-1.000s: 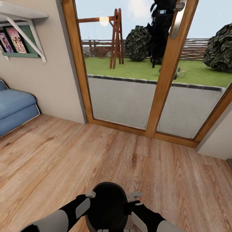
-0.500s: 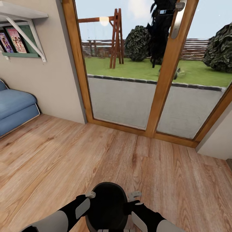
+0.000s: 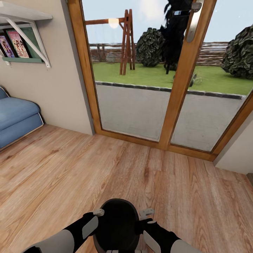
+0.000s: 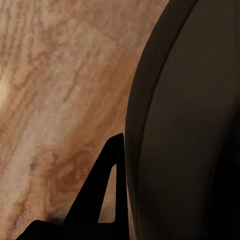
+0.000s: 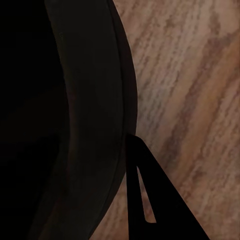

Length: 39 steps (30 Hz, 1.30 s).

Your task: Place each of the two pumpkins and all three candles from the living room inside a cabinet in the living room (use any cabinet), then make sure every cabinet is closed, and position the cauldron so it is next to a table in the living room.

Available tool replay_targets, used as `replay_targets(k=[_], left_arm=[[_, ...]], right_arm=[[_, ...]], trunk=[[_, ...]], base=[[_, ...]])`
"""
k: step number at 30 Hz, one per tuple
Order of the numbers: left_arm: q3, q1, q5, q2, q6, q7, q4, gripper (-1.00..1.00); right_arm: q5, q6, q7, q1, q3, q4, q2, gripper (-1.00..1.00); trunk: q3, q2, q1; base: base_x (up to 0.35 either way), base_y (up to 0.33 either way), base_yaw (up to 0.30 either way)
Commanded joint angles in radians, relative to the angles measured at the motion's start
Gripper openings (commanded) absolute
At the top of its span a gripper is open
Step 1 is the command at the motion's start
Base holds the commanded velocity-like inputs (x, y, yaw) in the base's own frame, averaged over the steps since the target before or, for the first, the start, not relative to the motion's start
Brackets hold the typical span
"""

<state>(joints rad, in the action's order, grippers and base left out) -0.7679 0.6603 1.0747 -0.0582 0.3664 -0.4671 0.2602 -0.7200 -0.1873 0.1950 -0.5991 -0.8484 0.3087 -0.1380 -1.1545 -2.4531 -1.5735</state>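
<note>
The black cauldron [image 3: 117, 225] hangs low in front of my trunk in the head view, its open mouth facing up, held between both arms above the wooden floor. On its left rim sits my left gripper [image 3: 98, 212], shut on the cauldron wall. My right gripper [image 3: 146, 213] is shut on the opposite rim. In the left wrist view one dark finger [image 4: 111, 170] lies against the outside of the cauldron [image 4: 185, 125]; the other finger is hidden behind the wall. The right wrist view shows the same: one finger [image 5: 142, 185] outside the cauldron [image 5: 65, 115]. Pumpkins, candles, cabinet and table are out of view.
A wood-framed glass patio door [image 3: 179, 84] stands straight ahead, with a garden behind it. A blue sofa [image 3: 15, 119] is at the left under a wall shelf [image 3: 24, 42] with books. A wall corner [image 3: 239, 151] juts in at the right. Wooden floor [image 3: 105, 168] lies between.
</note>
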Motion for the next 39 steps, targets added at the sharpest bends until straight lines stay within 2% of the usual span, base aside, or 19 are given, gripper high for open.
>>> replay_targets(k=[1, 13, 22, 31, 39], left_arm=[[-0.025, -0.002, 0.016, -0.005, -0.005, 0.004, 0.002, -1.0], [-0.025, -0.002, 0.016, -0.006, -0.006, 0.004, 0.002, -1.0], [-0.024, -0.002, 0.017, -0.006, -0.006, 0.004, 0.002, -1.0], [-0.024, -0.002, 0.018, -0.005, -0.006, 0.002, 0.017, -1.0], [-0.022, -0.002, 0.018, 0.001, -0.006, 0.001, 0.027, -1.0]], right_arm=[[-0.002, 0.002, -0.014, -0.001, 0.015, 0.024, 0.0, -1.0], [-0.002, 0.002, -0.014, -0.001, 0.015, 0.024, -0.001, -1.0], [-0.002, 0.003, -0.014, -0.001, 0.015, 0.024, -0.002, -1.0], [-0.002, 0.003, -0.014, -0.001, 0.015, 0.025, -0.002, -1.0], [-0.002, 0.003, -0.013, -0.001, 0.015, 0.06, -0.002, -1.0]], trunk=[[0.0, 0.0, -0.001], [-0.001, 0.0, -0.001], [-0.01, 0.0, -0.001], [-0.011, 0.0, -0.001], [-0.011, 0.0, -0.001]], base=[[0.0, 0.0, 0.0], [0.078, 0.0, 0.003], [0.035, 0.0, 0.142], [0.002, 0.0, 0.012], [0.0, 0.0, 0.0]])
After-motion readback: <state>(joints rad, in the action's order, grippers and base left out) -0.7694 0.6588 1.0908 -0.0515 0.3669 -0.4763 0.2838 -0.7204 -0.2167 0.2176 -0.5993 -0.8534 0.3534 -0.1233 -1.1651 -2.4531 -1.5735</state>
